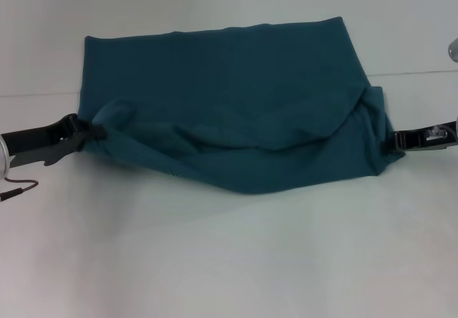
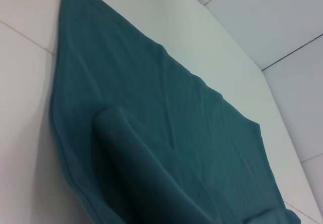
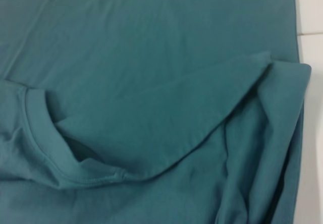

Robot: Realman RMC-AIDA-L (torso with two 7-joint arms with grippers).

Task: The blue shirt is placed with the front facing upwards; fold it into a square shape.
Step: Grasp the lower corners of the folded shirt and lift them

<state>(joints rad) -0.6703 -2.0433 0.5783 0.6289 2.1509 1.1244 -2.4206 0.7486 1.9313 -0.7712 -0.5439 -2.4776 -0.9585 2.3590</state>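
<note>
White table (image 1: 229, 261) | blue shirt (image 1: 229, 82) lies crosswise — left claw (image 1: 87, 133), right claw (image 1: 398, 140) pinching its ends

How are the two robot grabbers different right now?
The left gripper sits at the left edge of the blue shirt; the right gripper sits at its right edge. The left one's jaws are bunched into the cloth, pinching a gathered corner, while the right one meets a flatter folded edge. Both are black, low over the white table, and appear shut on the shirt.
</note>
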